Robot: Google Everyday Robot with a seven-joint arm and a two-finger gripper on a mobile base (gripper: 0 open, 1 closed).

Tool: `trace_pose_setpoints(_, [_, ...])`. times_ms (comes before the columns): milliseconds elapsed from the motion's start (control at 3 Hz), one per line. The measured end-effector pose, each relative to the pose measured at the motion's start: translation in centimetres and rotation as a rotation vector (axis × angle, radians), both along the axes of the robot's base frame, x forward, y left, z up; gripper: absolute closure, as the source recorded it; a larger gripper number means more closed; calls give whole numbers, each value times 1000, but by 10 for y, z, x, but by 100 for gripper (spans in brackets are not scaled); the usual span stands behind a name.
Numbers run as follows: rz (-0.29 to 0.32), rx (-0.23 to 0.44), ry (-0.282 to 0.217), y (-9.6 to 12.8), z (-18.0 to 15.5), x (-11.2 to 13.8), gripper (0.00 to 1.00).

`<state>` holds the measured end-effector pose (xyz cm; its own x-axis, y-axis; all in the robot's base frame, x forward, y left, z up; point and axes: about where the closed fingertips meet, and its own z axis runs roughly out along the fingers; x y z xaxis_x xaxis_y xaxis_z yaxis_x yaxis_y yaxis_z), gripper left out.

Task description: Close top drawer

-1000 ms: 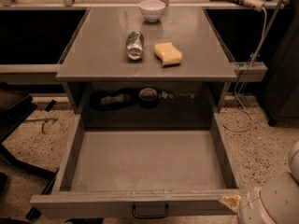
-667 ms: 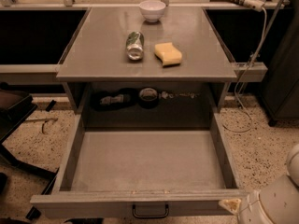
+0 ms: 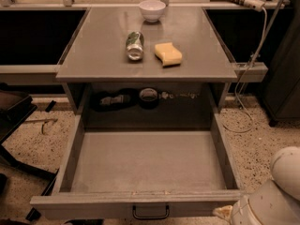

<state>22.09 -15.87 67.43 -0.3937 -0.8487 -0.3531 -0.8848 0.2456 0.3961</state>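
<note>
Only my arm has shifted a little since a second ago: the drawer (image 3: 149, 163) sits just as far out, and the white shell of my arm (image 3: 280, 191) hangs in the same lower right corner. The gripper itself does not show. I judge it to be down past the edge of view near that arm, and I cannot tell whether it is wide, narrow or holding anything.

The drawer is pulled out to its full travel, with a few dark things at its shaded back, its tray reaching toward me from under the worktop (image 3: 93, 55). Its front panel (image 3: 84, 208) is the nearest part, and my arm is just beside the panel's right end. So the panel stretches away to the left of where my gripper should be, with the loop handle (image 3: 150, 213) at its middle, leftward of the arm.

The panel's long axis runs left to right across my view, and its flat face points back toward me. The slide direction is square to that: straight away from me, into the cabinet. As I judge it, the push wants to land near the handle. A shove at the right corner could skew the tray on its runners. A can (image 3: 134, 45), a sponge (image 3: 168, 54) and a bowl (image 3: 152, 9) sit on the worktop, well beyond and above the push line.
</note>
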Motion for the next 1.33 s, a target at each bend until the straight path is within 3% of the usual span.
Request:
trace_pose_setpoints(333, [22,16,10,10,-12,11,0])
trace_pose_setpoints(667, [44,29,-32,22,-12,37,0])
trace_pose_setpoints(1000, [37,43,-108,31,-8,72,0])
trace_pose_setpoints(1333, [36,45,-111,30,-8,72,0])
